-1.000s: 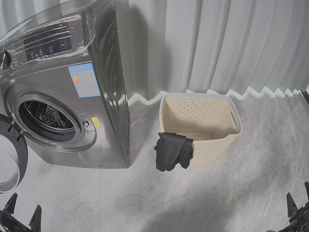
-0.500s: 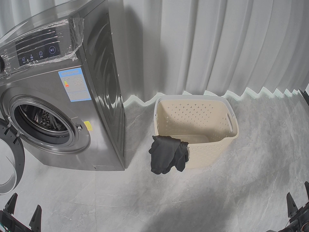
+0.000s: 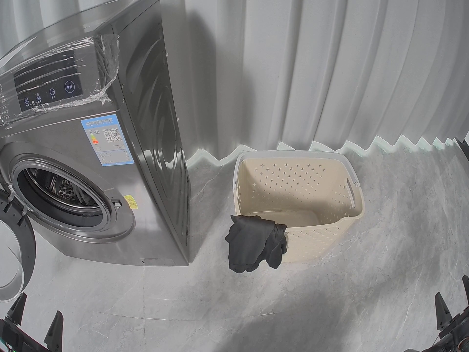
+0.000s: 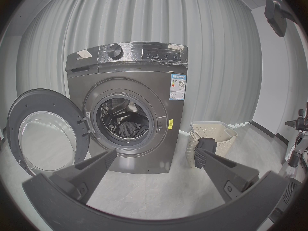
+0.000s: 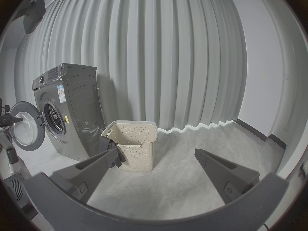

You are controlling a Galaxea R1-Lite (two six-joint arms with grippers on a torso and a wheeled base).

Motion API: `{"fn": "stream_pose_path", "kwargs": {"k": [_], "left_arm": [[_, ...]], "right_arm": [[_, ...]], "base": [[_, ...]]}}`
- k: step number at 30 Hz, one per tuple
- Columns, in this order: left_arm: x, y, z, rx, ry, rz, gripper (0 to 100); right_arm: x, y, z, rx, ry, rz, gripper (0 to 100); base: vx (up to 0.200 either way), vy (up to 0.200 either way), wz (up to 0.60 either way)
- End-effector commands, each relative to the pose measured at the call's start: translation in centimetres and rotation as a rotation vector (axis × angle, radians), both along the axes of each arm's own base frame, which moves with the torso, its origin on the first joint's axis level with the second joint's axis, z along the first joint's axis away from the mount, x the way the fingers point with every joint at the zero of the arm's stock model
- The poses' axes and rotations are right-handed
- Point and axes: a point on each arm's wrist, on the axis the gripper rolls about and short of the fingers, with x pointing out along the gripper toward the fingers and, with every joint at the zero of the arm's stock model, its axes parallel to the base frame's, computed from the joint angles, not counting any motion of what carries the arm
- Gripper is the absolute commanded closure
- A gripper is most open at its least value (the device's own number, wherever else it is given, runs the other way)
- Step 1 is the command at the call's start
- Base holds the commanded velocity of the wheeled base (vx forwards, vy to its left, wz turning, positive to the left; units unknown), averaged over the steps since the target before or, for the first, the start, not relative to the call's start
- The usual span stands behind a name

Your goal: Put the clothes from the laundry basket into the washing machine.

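A grey front-loading washing machine [image 3: 122, 138] stands at the left with its round door [image 3: 12, 257] swung open. Dark clothes [image 4: 130, 129] lie inside its drum. To its right on the floor sits a cream laundry basket [image 3: 315, 238], and a dark garment [image 3: 255, 243] hangs over its near left corner. My left gripper [image 3: 34, 319] is low at the near left, open and holding nothing, well short of the machine [image 4: 128, 113]. My right gripper [image 3: 452, 301] is low at the near right, open, far from the basket [image 5: 141, 151].
White pleated curtains [image 3: 317, 59] close off the back. Bare grey marble floor [image 3: 293, 309] lies between me and the basket. The open door [image 4: 45, 129] juts out toward my left side.
The whole head view has shifted: machine and basket sit further left and lower in the picture. Neither gripper has changed.
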Motion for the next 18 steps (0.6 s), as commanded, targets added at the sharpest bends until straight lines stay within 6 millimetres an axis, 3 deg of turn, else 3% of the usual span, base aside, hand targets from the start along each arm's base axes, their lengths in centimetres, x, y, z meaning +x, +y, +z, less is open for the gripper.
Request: {"fn": "stream_pose_path", "kwargs": {"k": [1,7,9,10,11,12,14,18], "left_arm": [[0.0,0.0,-0.4,0.000,-0.001,0.000,0],[0.0,0.0,-0.4,0.002,-0.001,0.000,0],[0.0,0.0,-0.5,0.002,-0.001,0.000,0],[0.0,0.0,-0.5,0.002,0.000,0.000,0],[0.0,0.0,-0.5,0.002,0.000,0.000,0],[0.0,0.0,-0.4,0.005,-0.001,0.000,0],[0.0,0.0,-0.5,0.006,-0.001,0.000,0],[0.0,0.0,-0.5,0.005,0.000,0.000,0]], "right_arm": [[0.0,0.0,-0.5,-0.003,0.004,0.001,0],[0.0,0.0,-0.5,-0.011,-0.004,0.014,0],[-0.5,0.1,1.4,-0.010,-0.094,0.019,0],[-1.5,0.0,4.9,0.003,-0.202,0.023,0],[-1.5,0.0,5.5,0.009,-0.208,0.023,0],[-1.2,0.0,7.9,0.043,-0.191,0.042,0],[-0.2,0.0,8.9,0.061,-0.115,0.075,0],[2.4,0.3,7.8,0.062,0.112,0.241,0]], "base": [[0.200,0.000,0.00],[0.000,0.000,0.00],[0.000,0.000,0.00],[0.000,0.000,0.00],[0.000,0.000,0.00],[0.000,0.000,0.00],[0.000,0.000,0.00],[0.000,0.000,0.00]]}}
